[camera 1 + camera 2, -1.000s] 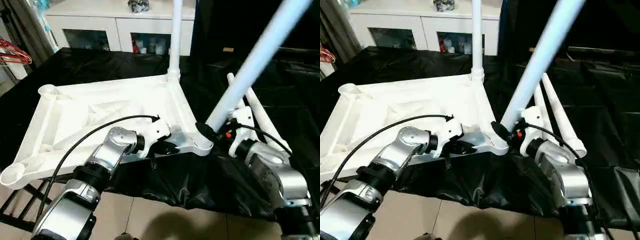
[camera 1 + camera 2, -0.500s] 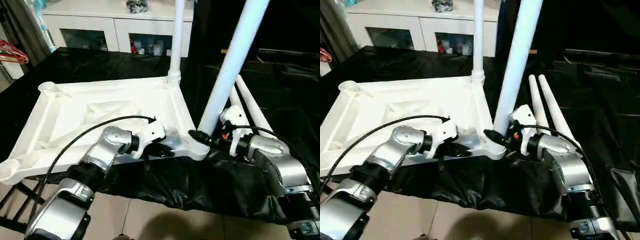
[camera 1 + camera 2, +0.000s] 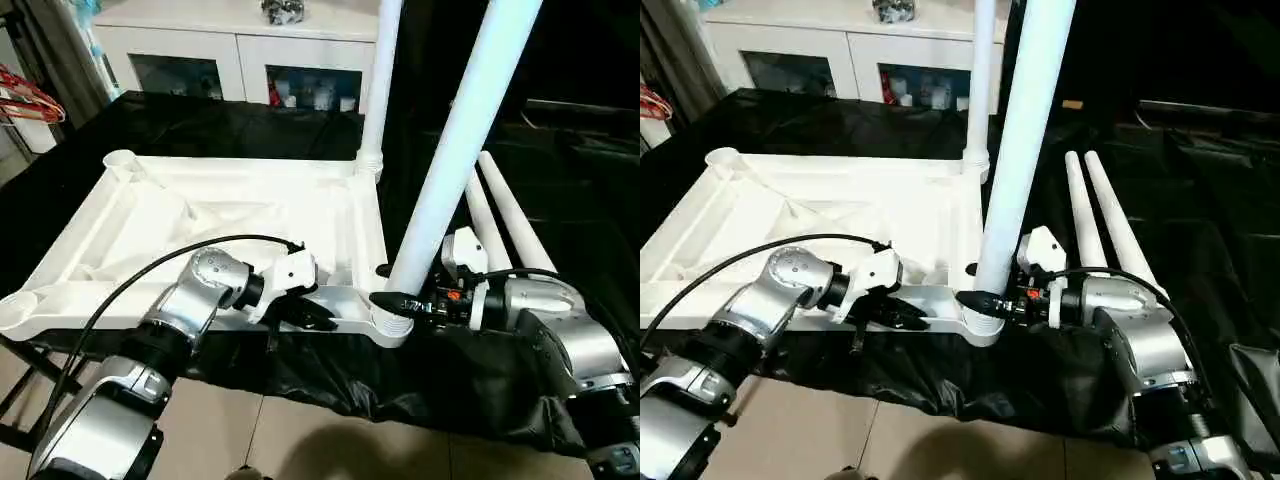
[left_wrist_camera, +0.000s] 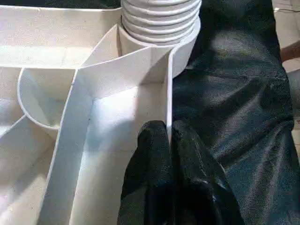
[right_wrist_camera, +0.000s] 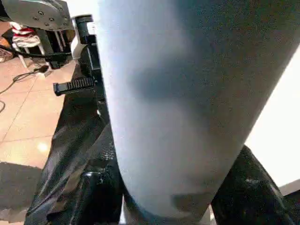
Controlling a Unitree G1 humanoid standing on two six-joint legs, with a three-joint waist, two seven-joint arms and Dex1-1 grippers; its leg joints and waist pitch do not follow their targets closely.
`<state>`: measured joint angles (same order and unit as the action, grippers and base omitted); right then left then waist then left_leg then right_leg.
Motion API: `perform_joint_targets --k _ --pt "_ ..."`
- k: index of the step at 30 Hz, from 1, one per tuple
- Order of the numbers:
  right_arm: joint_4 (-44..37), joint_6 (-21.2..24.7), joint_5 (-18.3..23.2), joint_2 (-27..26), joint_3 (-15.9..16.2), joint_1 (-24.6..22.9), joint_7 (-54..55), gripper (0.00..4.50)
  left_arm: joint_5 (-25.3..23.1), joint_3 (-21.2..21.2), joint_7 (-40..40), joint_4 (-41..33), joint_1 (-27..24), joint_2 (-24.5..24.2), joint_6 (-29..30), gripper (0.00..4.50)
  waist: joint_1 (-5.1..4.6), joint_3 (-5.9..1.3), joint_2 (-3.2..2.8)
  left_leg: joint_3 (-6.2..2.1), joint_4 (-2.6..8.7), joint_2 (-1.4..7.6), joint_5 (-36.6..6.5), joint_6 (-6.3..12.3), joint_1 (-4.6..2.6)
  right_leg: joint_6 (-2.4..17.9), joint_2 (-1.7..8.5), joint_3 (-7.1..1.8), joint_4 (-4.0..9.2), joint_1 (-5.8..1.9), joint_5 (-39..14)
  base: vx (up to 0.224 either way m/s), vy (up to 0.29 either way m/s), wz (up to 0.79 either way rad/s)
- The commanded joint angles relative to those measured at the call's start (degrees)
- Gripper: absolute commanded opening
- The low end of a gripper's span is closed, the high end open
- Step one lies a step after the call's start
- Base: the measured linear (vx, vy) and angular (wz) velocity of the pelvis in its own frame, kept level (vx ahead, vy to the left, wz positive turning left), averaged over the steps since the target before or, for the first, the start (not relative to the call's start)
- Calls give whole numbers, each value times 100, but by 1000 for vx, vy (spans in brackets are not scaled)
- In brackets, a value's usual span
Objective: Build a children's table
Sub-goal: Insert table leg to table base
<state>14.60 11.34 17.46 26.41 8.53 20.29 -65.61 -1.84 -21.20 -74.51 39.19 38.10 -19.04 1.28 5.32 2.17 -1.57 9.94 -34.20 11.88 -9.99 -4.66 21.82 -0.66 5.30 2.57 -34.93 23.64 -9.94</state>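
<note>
The white tabletop (image 3: 220,215) lies upside down, ribbed underside up, on a black-draped surface. One white leg (image 3: 378,80) stands upright in the far right corner socket. A second leg (image 3: 455,150) stands almost upright in the near right corner socket (image 3: 390,325); my right gripper (image 3: 398,302) is shut on its lower end, with a black finger (image 5: 101,190) on each side of the tube. My left gripper (image 3: 316,317) is shut on the tabletop's near rim (image 4: 168,93), just beside that socket, where the leg's ridged base (image 4: 159,18) sits. Two more legs (image 3: 505,210) lie side by side to the right.
A white glass-door cabinet (image 3: 250,45) stands behind the work surface. Black cloth (image 3: 400,380) hangs over the front edge above a tiled floor. Red hangers (image 3: 25,95) show at the far left.
The leg in my right gripper has swung from a strong rightward tilt to nearly upright over the near right socket. My left gripper keeps its hold on the rim. The camera has shifted.
</note>
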Motion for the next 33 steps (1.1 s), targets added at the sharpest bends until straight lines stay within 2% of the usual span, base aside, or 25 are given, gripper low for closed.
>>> perform_joint_targets --k 1,3,4,5,6,7,9,10,13,14,17,18,19,20,21,22,23,25,29,33 --pt "456 100 -271 -132 367 -223 -28 189 66 275 499 -31 332 104 31 0 -10 -312 33 23 455 87 -1773 166 -104 1384 216 -143 446 -273 -1399 0 0 0" --pt "670 -11 -373 -264 257 -128 313 189 103 351 662 -30 353 166 146 0 -14 -282 38 15 475 80 -1959 110 -119 1284 225 -143 487 -258 -1823 0 0 0" --pt "670 -11 -373 -264 257 -128 313 189 103 351 662 -30 353 166 146 0 -36 -256 48 1 493 69 -2129 57 -117 1157 226 -135 523 -254 -2208 0 0 0" --pt "894 -91 -430 -392 132 -17 656 189 128 415 794 -51 369 213 262 0 -52 -248 89 -8 500 61 -2183 40 -111 1074 225 -129 541 -263 -2408 0 0 0" --pt "1088 -99 -451 -515 3 86 983 189 154 482 924 -71 384 258 365 0 -65 -242 66 -22 509 66 -2290 -25 -139 980 241 -131 557 -230 -2717 0 0 0" --pt "1127 -97 -453 -540 -24 107 1050 189 160 496 951 -76 387 267 386 0 -106 -241 77 -48 514 47 -2361 -77 -132 881 243 -112 578 -240 -2958 0 0 0" --pt "1469 -177 -540 -725 -179 276 1616 189 135 589 1263 -77 439 334 553 0 -146 -242 76 -68 526 51 -2404 -108 -134 813 238 -99 603 -227 -3007 0 0 0" --pt "1648 -189 -608 -800 -220 362 1900 189 109 624 1411 -74 466 360 627 0 -185 -244 85 -62 518 47 -2423 -125 -135 848 232 -104 598 -207 -2923 0 0 0" --pt "2129 -279 -776 -988 -321 591 2563 189 79 715 1760 -124 517 449 864 0 -268 -235 89 -75 523 25 -2485 -116 -108 841 219 -81 606 -216 -2954 0 0 0" --pt "2229 -305 -807 -1029 -346 639 2700 189 67 735 1861 -138 528 469 922 0 -269 -241 102 -73 515 25 -2469 -110 -113 825 219 -83 608 -214 -2958 0 0 0" --pt "2934 -321 -929 -1322 -510 1006 3590 189 14 958 2742 -231 667 695 1483 0 -313 -252 83 -55 506 28 -2333 -86 -100 957 208 -105 577 -208 -2629 0 0 0" --pt "2942 -321 -931 -1325 -511 1010 3598 188 13 961 2753 -232 668 698 1490 0 -326 -256 78 -48 505 30 -2301 -99 -109 1028 197 -101 561 -206 -2486 0 0 0" --pt "3169 -334 -959 -1422 -548 1132 3830 188 5 1052 3097 -288 715 809 1694 0 -312 -270 105 -37 494 20 -2207 -56 -100 1058 191 -105 563 -225 -2351 0 0 0" --pt "3302 -348 -975 -1479 -566 1203 3956 188 -1 1107 3308 -326 741 880 1815 0 -314 -273 85 -32 492 30 -2063 -49 -83 1151 197 -115 526 -235 -2095 0 0 0" --pt "3415 -355 -972 -1542 -588 1266 4027 188 -4 1117 3419 -398 740 942 1909 0 -305 -287 92 -22 487 33 -1983 -16 -82 1211 190 -114 511 -251 -1903 0 0 0" --pt "3487 -351 -965 -1596 -594 1313 4053 188 1 1100 3450 -461 723 1000 1943 0 -302 -282 136 -15 484 27 -1930 25 -68 1223 187 -114 520 -255 -1842 0 0 0" --pt "3487 -351 -965 -1596 -594 1313 4053 188 1 1100 3450 -461 723 1000 1943 0 -283 -291 110 -12 479 28 -1831 67 -63 1248 194 -115 500 -269 -1717 0 0 0" --pt "3595 -369 -968 -1657 -578 1379 4061 188 17 1044 3430 -536 687 1055 1956 0 -284 -301 113 -7 473 28 -1663 114 -43 1291 185 -114 474 -291 -1446 0 0 0" --pt "3648 -416 -985 -1676 -534 1433 3977 188 36 940 3248 -590 611 1040 1845 0 -273 -315 95 11 465 36 -1426 203 -59 1461 183 -114 436 -314 -915 0 0 0" --pt "3803 -573 -983 -1698 -584 1560 3938 188 51 844 3139 -720 538 1010 1891 0 -292 -296 78 16 479 39 -1614 180 -70 1472 189 -112 465 -312 -1130 0 0 0"
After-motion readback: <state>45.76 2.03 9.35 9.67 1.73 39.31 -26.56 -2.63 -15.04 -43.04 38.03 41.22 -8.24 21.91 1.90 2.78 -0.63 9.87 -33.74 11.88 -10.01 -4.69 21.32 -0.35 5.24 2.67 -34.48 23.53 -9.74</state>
